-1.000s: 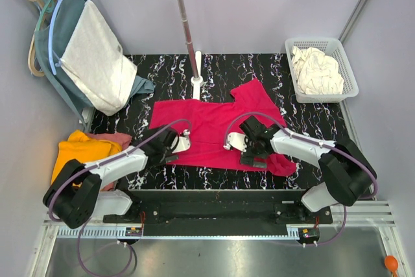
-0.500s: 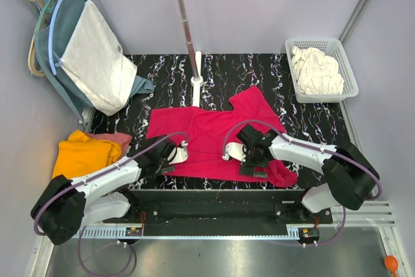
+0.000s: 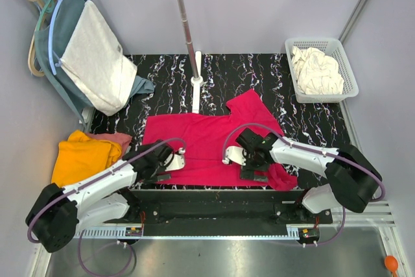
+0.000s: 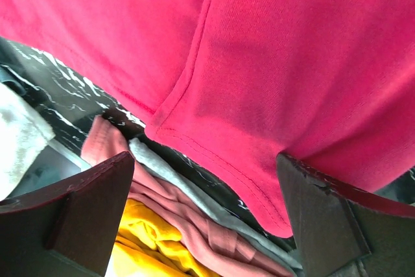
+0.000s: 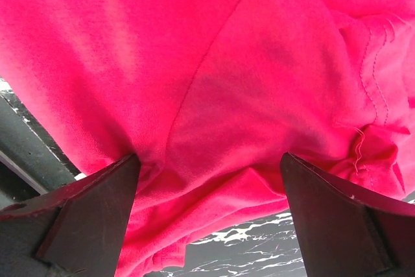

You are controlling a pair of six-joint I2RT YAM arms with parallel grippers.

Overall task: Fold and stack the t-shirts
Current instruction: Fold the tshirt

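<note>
Fingers [image 4: 91, 212] of the left gripper [image 4: 206, 183] stand spread wide, clamping nothing, over a stitched edge of the crimson shirt [image 4: 279, 82], and this wrist view shows the pink shirt [image 4: 191, 217] and orange shirt [image 4: 152, 248] lying just past that edge; the right gripper [image 5: 207, 180] is equally spread over bunched crimson cloth. The top view alone shows the crimson shirt flat on the table [image 3: 162, 69] between both arms and the cream shirt [image 3: 316, 69] in the basket [image 3: 311, 41] at far right. Since a second ago both grippers have drawn back toward their bases, the crimson shirt sliding with them to the near edge
</note>
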